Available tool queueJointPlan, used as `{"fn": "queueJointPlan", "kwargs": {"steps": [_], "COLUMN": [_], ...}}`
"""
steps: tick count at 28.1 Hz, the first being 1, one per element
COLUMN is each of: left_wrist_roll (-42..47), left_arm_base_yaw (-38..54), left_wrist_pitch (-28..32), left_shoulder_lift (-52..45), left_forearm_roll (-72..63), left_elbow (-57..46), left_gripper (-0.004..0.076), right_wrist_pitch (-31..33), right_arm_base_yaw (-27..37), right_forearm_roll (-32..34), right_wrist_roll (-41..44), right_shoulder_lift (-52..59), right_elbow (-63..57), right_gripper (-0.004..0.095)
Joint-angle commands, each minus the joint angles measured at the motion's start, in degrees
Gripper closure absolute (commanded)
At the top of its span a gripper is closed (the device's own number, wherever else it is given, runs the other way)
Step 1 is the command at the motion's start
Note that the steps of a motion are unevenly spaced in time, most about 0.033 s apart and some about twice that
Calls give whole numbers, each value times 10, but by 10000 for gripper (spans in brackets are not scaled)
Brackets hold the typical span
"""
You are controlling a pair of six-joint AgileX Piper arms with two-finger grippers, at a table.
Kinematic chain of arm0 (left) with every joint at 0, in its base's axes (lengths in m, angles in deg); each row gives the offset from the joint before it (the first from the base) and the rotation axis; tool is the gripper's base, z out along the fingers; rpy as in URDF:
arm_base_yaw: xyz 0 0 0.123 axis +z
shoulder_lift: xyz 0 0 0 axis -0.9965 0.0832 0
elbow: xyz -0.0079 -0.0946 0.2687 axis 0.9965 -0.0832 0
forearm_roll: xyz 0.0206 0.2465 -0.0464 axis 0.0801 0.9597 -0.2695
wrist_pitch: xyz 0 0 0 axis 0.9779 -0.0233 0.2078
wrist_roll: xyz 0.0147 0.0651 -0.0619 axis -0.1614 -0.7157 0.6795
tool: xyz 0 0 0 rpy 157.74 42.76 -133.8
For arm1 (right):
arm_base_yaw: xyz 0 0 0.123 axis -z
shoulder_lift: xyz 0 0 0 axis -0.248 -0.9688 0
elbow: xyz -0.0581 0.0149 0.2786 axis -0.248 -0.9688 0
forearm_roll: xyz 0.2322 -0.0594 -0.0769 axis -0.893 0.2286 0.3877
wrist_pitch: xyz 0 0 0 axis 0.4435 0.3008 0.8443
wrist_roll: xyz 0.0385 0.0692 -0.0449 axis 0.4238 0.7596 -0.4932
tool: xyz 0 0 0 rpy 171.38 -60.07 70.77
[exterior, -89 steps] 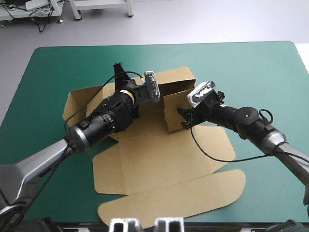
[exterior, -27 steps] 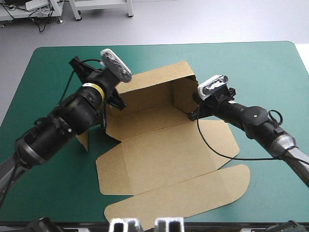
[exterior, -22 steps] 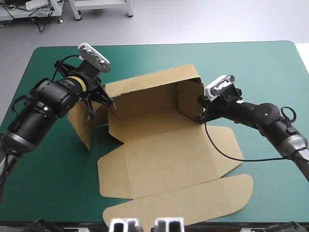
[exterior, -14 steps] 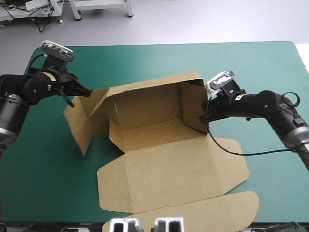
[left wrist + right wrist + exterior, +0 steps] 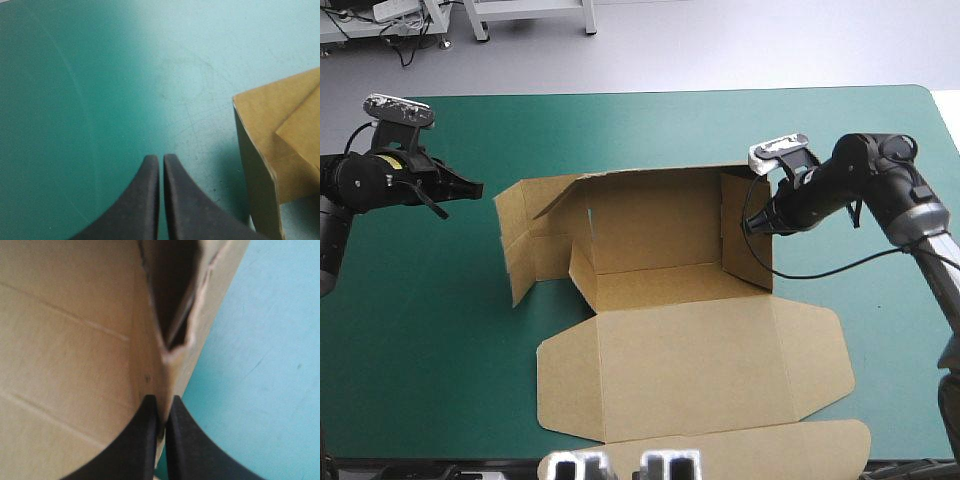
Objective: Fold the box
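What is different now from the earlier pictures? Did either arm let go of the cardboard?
The left pincer came off the box and pulled back toward the left edge of the table; it is now shut and empty. The right pincer drew the right wall outward, and the whole box slid right. New: the right pincer's grip on that wall. Unchanged: the lid lying flat.
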Motion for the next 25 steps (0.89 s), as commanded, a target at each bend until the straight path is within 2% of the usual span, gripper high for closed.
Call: {"fn": "queueJointPlan", "kwargs": {"steps": [1,8,11,16,18,20,25], "left_wrist_roll": [6,6,6,5,5,4,4], "left_arm_base_yaw": [0,0,0,0,0,0,0], "left_wrist_pitch": [36,41,42,43,45,46,46], "left_shoulder_lift": [-19,-19,-19,-19,-19,-19,-19], "left_forearm_roll": [-8,-14,-20,-25,-25,-25,-25], "left_elbow": [21,21,21,21,21,21,21], "left_gripper": [710,711,712,712,712,712,712], "right_wrist_pitch": [-18,15,29,46,65,65,65], "right_arm_base_yaw": [3,3,3,3,3,3,3], "right_forearm_roll": [6,6,8,7,6,8,16], "right_wrist_roll": [4,6,4,11,11,20,23], "right_shoulder_lift": [-60,-157,-191,-213,-213,-208,-187], "right_elbow": [75,223,267,319,342,356,360], "right_gripper": [928,897,766,398,288,231,229]}}
